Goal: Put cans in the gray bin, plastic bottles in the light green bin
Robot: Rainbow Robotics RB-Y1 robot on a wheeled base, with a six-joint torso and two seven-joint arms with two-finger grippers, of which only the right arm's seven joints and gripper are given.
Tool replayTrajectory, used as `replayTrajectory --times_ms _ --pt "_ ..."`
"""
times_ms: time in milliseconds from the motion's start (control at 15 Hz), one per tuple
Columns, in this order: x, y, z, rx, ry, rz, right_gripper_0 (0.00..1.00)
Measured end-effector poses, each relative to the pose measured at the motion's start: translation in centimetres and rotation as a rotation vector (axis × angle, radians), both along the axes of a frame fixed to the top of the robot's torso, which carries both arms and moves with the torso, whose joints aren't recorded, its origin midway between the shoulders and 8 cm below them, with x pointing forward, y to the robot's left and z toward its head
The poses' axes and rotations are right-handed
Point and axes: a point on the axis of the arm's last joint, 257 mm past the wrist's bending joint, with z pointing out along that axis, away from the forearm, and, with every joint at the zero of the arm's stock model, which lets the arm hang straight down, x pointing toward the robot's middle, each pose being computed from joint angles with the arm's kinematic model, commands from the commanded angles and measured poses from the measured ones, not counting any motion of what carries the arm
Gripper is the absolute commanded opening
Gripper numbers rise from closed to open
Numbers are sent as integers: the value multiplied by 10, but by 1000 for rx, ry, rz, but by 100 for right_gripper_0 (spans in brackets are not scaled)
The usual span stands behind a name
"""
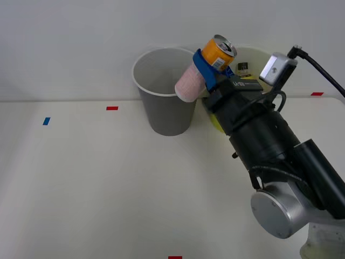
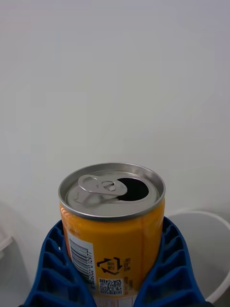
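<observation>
1. The right arm (image 1: 269,145) reaches forward from the near right of the white table (image 1: 81,183).
2. The right gripper (image 1: 207,67) is clamped on the orange-and-pink can (image 1: 207,67), its blue ribbed fingers (image 2: 52,268) pressing both sides; the opened silver top (image 2: 112,189) shows its pull tab.
3. The can is held tilted, off the table, over the right rim of the gray bin (image 1: 164,105).
4. The light green bin (image 1: 253,54) stands just beside the gray one, mostly hidden behind the arm.

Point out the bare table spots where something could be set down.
Free: the wide table before the gray bin, and the stretch toward the robot's left. Crowded: around both bins, where the right gripper holds the can beside the light green bin.
</observation>
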Motion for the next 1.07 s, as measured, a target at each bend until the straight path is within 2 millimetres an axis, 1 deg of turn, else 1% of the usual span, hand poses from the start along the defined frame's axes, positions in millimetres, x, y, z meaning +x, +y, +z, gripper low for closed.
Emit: replayTrajectory --times_ms 67,133,200,333,467,600,800,933,1067 --pt "8 5 11 -4 8 4 0" --pt "16 11 17 -11 18 10 0" --pt "26 15 14 -15 34 13 0" --pt "55 23 4 -5 41 8 0" --pt "83 38 9 -6 27 11 0" --pt "103 54 14 -10 23 18 0" --pt "138 67 -2 -13 24 0 0" --pt "150 75 -2 -47 -13 -20 0" --pt "150 78 -1 -86 -38 -31 0"
